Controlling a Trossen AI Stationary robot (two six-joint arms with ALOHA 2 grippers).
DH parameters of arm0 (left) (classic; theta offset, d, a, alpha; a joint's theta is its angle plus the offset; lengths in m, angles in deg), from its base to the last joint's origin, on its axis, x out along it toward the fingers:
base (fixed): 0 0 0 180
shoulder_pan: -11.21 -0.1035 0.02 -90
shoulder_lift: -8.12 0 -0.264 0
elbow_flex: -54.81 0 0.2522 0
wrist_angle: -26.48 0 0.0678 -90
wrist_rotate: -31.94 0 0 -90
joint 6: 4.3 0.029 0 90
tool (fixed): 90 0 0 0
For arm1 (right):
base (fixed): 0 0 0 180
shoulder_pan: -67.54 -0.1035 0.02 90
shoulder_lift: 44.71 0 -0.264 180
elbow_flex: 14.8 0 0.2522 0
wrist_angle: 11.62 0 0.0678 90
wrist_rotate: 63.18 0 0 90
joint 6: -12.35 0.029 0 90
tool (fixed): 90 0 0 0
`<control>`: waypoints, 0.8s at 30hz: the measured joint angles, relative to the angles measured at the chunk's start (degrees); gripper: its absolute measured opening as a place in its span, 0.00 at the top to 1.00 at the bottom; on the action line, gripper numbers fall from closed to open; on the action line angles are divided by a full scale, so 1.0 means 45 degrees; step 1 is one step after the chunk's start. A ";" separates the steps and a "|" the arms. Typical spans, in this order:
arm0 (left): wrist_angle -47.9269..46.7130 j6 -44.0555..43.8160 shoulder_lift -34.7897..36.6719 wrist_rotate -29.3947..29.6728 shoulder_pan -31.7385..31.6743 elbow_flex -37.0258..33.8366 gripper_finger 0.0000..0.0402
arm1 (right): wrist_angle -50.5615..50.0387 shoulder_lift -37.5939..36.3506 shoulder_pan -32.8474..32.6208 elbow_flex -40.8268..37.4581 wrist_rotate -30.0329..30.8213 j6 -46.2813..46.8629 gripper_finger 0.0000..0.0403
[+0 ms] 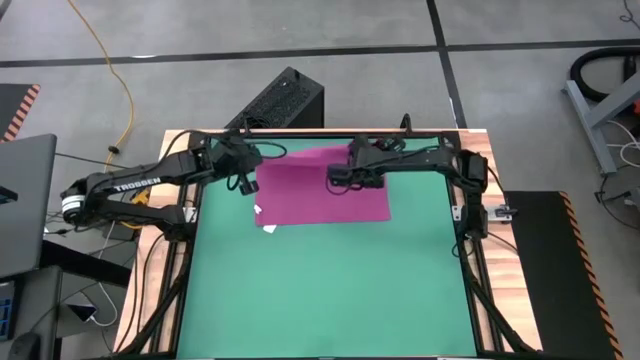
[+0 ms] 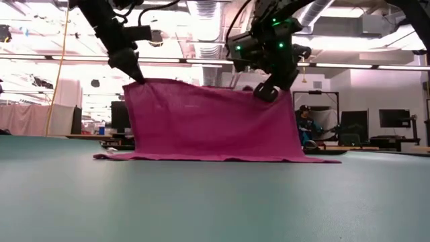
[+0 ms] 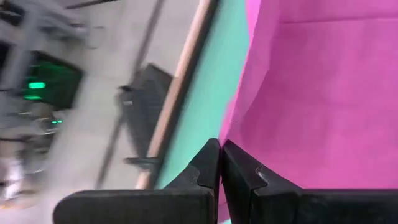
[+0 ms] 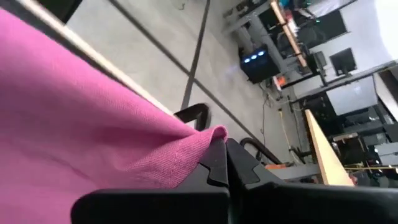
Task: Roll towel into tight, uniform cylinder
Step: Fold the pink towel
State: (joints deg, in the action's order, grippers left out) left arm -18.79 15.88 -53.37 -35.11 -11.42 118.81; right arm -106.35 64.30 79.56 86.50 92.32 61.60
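**Towel held up by its far edge, one corner in each hand**

The towel point(image 2: 208, 124) is seen as a magenta-pink sheet hanging like a curtain: its upper edge is lifted clear of the green mat point(image 1: 330, 290), while its lower edge trails on the mat below and on the near side of both hands. The lifted edge, which is the towel's long axis, runs straight from one hand to the other, so the cloth is stretched between them with only a shallow sag. A small white tag point(image 1: 268, 227) is visible at the lower corner on the left hand's side.

The left hand point(image 2: 138, 77) is fully closed on one upper corner; in its wrist view the two dark fingers are pressed together with pink cloth pinched between them. The right hand point(image 2: 265, 93) is likewise clamped shut on the other upper corner, a fold of finely woven fabric being nipped at the fingertips. Neither hand is nearer than the other; each is at its own end of the edge.

The cloth appears soft, thin and limp, with a matte fine weave. The mat is smooth and flat, bordered by the wooden table point(image 1: 500, 280). The coming move is judged to depend on the held edge being kept level and parallel to the trailing edge
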 joint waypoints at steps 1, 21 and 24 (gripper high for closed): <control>-0.0174 -0.0236 -0.0011 -0.0291 0.0066 0.0000 1.00 | 0.0040 0.0000 -0.0162 -0.0080 -0.0258 -0.0008 0.99; -0.1360 -0.3420 -0.0097 -0.2405 0.2729 -0.2127 1.00 | 0.0869 0.0000 -0.2489 -0.2530 -0.3205 0.1184 0.99; -0.0477 -0.3535 -0.0103 -0.2378 0.2791 -0.2939 1.00 | 0.0978 0.0000 -0.2652 -0.2530 -0.3221 0.1173 0.98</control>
State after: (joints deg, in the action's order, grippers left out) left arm -20.93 -0.03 -53.84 -45.81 1.14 105.58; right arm -101.94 64.30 67.63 75.12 77.82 66.88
